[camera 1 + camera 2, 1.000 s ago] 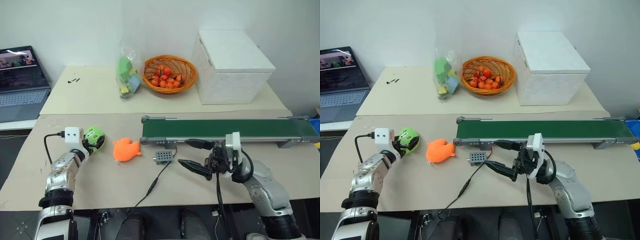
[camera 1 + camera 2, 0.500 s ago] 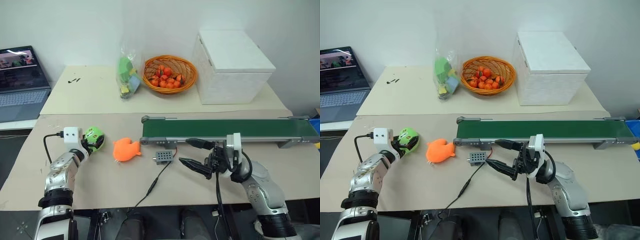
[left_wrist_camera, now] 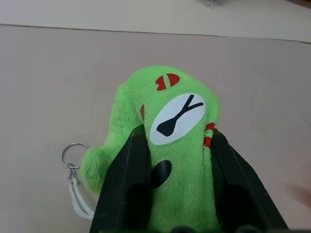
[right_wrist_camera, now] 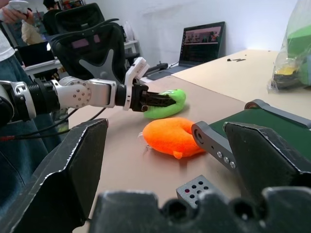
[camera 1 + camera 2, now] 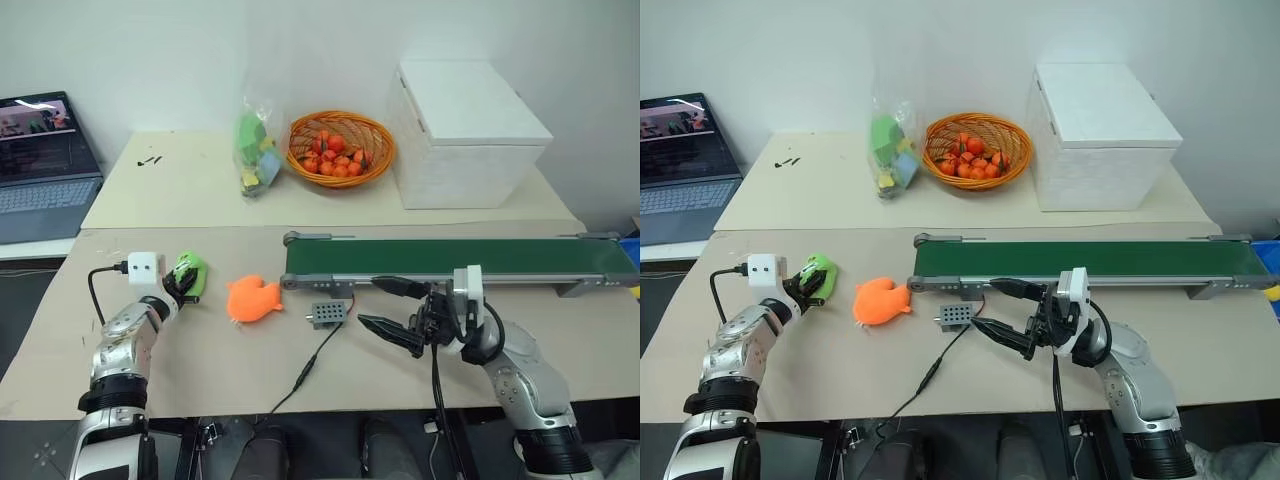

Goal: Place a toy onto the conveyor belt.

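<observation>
The small lime-green plush toy (image 3: 175, 145) with dark face marks is lying on the tan tabletop (image 5: 200, 370), squeezed flat between the two black fingers of the left gripper (image 5: 184, 287), which is clamping it from both sides. An orange fish-shaped plush (image 5: 251, 299) is sitting just beyond the gripper's right. Farther right, the long dark-green conveyor belt (image 5: 450, 257) is lying, with the right gripper (image 5: 382, 307) hovering before it, fingers spread apart and empty.
</observation>
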